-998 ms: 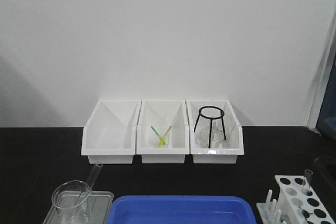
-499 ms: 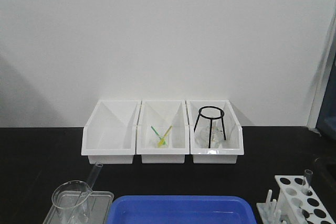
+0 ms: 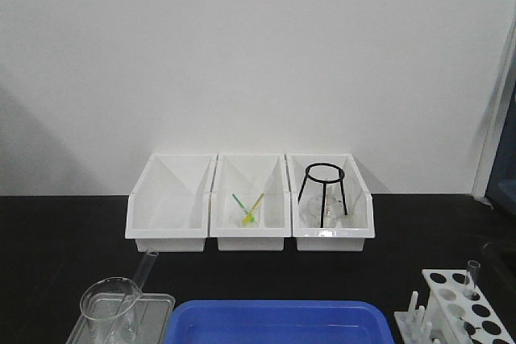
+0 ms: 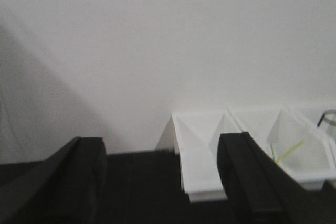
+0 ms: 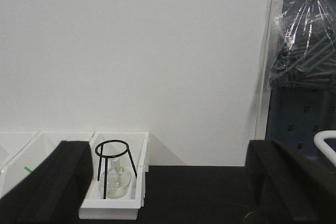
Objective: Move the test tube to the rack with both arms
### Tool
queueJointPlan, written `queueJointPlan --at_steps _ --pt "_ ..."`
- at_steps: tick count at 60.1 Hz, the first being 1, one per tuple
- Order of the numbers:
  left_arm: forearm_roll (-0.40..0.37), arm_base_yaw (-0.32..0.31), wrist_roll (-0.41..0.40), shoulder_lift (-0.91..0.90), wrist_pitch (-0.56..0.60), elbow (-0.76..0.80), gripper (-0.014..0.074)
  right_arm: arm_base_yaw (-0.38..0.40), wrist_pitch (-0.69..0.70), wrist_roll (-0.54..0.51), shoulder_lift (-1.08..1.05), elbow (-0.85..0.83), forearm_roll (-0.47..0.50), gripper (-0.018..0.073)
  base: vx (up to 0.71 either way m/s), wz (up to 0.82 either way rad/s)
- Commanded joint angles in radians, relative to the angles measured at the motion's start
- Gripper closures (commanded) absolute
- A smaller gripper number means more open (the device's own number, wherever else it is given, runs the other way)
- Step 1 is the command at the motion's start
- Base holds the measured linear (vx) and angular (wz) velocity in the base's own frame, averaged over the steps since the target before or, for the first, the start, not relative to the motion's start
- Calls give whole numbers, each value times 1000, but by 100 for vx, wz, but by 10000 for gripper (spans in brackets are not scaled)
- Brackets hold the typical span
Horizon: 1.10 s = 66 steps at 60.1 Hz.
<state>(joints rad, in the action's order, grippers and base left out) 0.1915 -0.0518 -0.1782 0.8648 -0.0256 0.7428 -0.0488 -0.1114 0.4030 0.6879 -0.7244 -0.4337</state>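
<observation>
Left claw, right claw agape

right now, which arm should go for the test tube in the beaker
Left, probably. The test tube leans in the beaker at the robot's left front, while the rack stands far right. The left gripper is open and empty, facing the left bins; the right gripper faces the right-hand bin.

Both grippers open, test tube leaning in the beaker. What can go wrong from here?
1. The test tube leans loose in the beaker, both clear glass; an off-centre pinch by the left gripper may tip the beaker or slip.
2. The rack already holds another tube; lowering nearby with the right gripper could knock it.
3. Both sit at the front view's bottom edge, partly cropped, so alignment is hard to check.
</observation>
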Motion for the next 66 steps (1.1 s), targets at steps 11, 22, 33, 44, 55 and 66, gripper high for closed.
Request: queueJointPlan --at_steps 11,22,33,44,55,66 --pt "43 -153 96 147 81 -26 94 1 70 -2 2 -35 -12 50 0 0" --pt "45 -212 118 294 298 -126 106 1 70 -2 2 -35 -12 94 0 0" --pt "98 -225 148 451 445 -132 106 1 70 -4 2 -35 -12 99 0 0" --pt "90 -225 219 578 524 -110 106 1 70 -4 4 -35 -17 99 0 0" --pt "53 -224 225 639 496 -16 106 1 70 -4 31 -35 -17 99 0 0" --pt "34 -224 226 704 429 78 106 1 70 -4 45 -35 -17 99 0 0"
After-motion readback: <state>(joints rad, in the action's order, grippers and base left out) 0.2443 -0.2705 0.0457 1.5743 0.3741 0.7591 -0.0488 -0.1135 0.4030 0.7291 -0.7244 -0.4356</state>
